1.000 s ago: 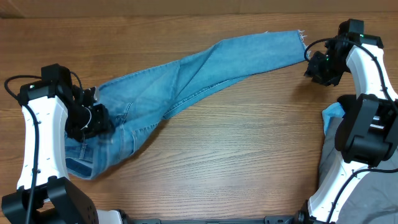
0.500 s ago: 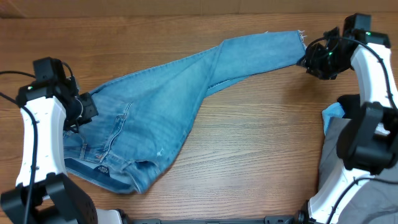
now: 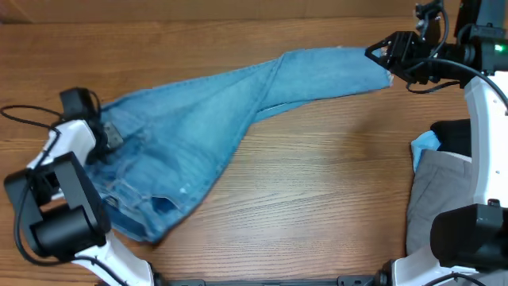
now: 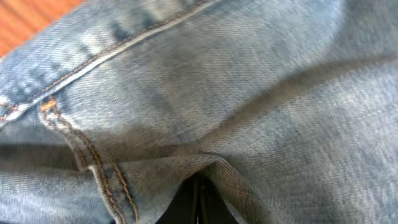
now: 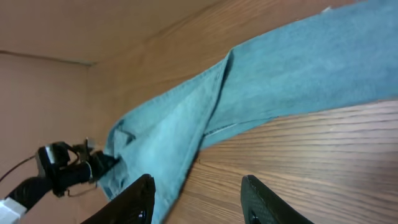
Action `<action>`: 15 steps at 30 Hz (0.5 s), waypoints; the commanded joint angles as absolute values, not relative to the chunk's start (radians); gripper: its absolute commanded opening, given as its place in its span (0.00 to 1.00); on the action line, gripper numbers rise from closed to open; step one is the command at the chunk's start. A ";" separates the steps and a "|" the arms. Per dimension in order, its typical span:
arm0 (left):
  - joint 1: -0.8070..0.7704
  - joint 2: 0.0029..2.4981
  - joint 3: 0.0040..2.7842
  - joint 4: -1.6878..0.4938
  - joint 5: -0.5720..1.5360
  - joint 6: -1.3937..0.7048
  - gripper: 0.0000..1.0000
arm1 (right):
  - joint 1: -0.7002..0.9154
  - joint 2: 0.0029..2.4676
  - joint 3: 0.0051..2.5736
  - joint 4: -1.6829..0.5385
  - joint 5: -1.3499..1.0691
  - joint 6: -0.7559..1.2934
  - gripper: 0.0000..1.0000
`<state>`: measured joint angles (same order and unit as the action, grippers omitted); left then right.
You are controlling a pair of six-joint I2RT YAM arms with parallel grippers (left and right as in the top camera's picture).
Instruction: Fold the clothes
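The long light-blue washed denim jeans (image 3: 206, 119) lie flat on the brown wood-grain table (image 3: 317, 206), stretched out in one band. The long axis runs diagonally, approx 8 o'clock to 1 o'clock in the overhead view. The waist end is wide and rumpled and sits at the 8 o'clock side, near the table's L edge. The legs taper towards the 1 o'clock side, and the hem end points at my R arm. A crease runs lengthwise down the mid part, and one leg edge peeks out under the other at about centre.

My left gripper (image 3: 109, 138) is at 9 o'clock, down on the waist end. Its jaws are pressed together w/ a fold of denim pinched btwn them. In my L wrist view the cloth fills nearly everything. It bunches into a peak right at my dark fingertips (image 4: 198, 202) at 6 o'clock of that view, and an orange-stitched seam (image 4: 93, 168) runs past at 8 o'clock.

My right gripper (image 3: 376, 54) is at 1 o'clock, right at the hem end. In my R wrist view its jaws are spread, w/ both black fingers (image 5: 138, 200) apart and mostly bare wood btwn them, w/ some denim by the left finger. From overhead I can't tell whether the tip touches the hem.

Grey folded trousers (image 3: 440, 202) sit at the 4 o'clock edge, well apart from the jeans.
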<state>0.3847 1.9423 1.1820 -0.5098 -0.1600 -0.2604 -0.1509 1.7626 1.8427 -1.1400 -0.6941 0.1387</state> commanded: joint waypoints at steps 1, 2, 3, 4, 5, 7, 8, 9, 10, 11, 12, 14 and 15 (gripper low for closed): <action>0.490 2.090 1.380 -0.523 -0.137 -0.234 0.04 | -0.112 1.750 1.853 -1.152 -0.596 0.183 0.48; 0.503 2.094 1.443 -0.534 -0.085 -0.192 0.04 | -0.099 1.751 1.853 -1.160 -0.539 0.198 0.49; 0.511 2.094 1.506 -0.551 -0.050 -0.161 0.04 | -0.088 1.751 1.853 -1.167 -0.483 0.214 0.49; 0.516 2.093 1.584 -0.579 -0.036 -0.145 0.04 | -0.080 1.752 1.853 -1.171 -0.439 0.223 0.49; 0.518 2.093 1.649 -0.607 -0.028 -0.136 0.04 | -0.072 1.753 1.853 -1.177 -0.389 0.242 0.51; 0.518 2.093 1.835 -0.709 -0.024 -0.115 0.05 | -0.057 1.763 1.852 -1.182 -0.313 0.267 0.53; 0.517 2.093 1.938 -0.773 -0.024 -0.101 0.07 | -0.050 1.778 1.852 -1.184 -0.291 0.267 0.54; 0.516 2.092 2.033 -0.844 -0.009 -0.100 0.10 | -0.045 1.791 1.852 -1.185 -0.286 0.266 0.54; 0.516 2.092 2.093 -0.896 0.019 -0.100 0.11 | -0.040 1.803 1.852 -1.185 -0.286 0.266 0.54; 0.516 2.091 2.180 -0.992 0.085 -0.100 0.14 | -0.038 1.814 1.852 -1.185 -0.284 0.266 0.54; 0.516 2.091 2.236 -1.063 0.144 -0.100 0.18 | -0.038 1.824 1.852 -1.185 -0.285 0.266 0.54; 0.500 2.091 2.360 -1.310 0.261 -0.096 0.24 | -0.038 1.835 1.852 -1.184 -0.285 0.267 0.54; 0.490 2.091 2.377 -1.390 0.268 -0.095 0.22 | -0.038 1.835 1.852 -1.185 -0.285 0.267 0.54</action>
<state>0.5186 2.0975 2.2654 -1.1667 0.0940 -0.1200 -0.0441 1.8225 1.8427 -1.1900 -0.3180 0.2581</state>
